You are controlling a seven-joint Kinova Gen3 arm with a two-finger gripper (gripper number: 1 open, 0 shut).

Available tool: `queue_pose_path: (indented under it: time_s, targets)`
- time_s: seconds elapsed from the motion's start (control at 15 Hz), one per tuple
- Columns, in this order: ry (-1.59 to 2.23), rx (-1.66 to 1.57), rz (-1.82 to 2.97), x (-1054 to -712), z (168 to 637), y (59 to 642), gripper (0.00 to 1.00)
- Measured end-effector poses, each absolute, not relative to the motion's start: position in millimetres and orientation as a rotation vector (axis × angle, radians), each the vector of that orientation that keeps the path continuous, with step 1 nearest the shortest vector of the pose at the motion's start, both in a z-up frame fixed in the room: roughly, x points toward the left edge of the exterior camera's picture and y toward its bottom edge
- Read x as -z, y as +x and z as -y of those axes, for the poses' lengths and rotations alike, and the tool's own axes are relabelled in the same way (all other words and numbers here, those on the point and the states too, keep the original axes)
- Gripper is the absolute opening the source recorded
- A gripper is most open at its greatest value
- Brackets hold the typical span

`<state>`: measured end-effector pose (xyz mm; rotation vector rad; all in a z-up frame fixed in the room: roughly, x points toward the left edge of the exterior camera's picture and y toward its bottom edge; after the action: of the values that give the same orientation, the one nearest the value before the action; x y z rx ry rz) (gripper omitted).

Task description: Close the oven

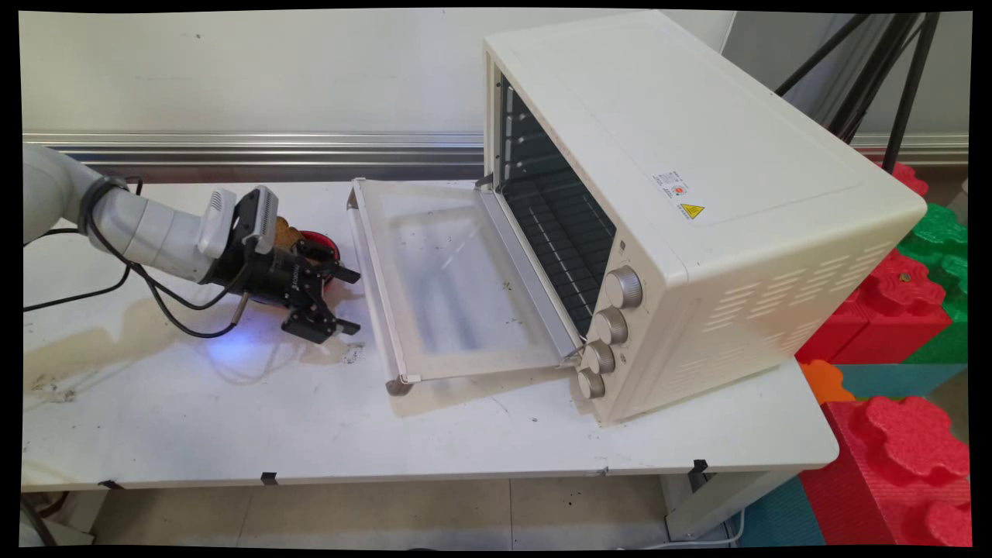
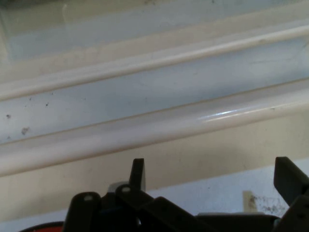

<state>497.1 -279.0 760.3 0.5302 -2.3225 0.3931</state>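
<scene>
1. The white counter [image 1: 194, 411] carries brownish stains and dark specks on its near left part, below the arm.
2. The claw [image 1: 349, 301] hangs low over the counter, tipped toward the picture's right, with its two fingers [image 1: 347, 275] spread wide and nothing between them. It is just beside the handle bar [image 1: 370, 279] of the oven door, apart from it.
3. In the hand view the claw [image 2: 212, 174] faces that cream handle bar [image 2: 145, 130], which runs across the picture, with the glass of the door beyond it.
4. The toaster oven [image 1: 682, 194] stands on the counter's right part; its door [image 1: 449, 287] lies folded down flat toward the claw, and the dark inside with its wire rack [image 1: 558, 225] shows.
5. Four knobs [image 1: 608, 325] run down the oven's front, right of the opening.
6. Behind the claw, partly hidden by it, sits a red bowl [image 1: 322, 242] with something brown [image 1: 288, 231] in it.
7. Red and green foam blocks [image 1: 922, 294] are stacked off the counter's right end.
</scene>
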Motion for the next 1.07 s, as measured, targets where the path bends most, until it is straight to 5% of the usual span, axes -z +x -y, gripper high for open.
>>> queue_pose_path:
  time_s: [0.2,0.27,1.07]
  targets:
    - [0.534,-0.392,2.322,-757.9,279.8,495.1,1.00]
    - [0.535,-0.392,2.322,-757.1,280.0,494.8,0.00]
    - [0.588,-0.380,2.302,-749.9,280.7,494.5,0.00]
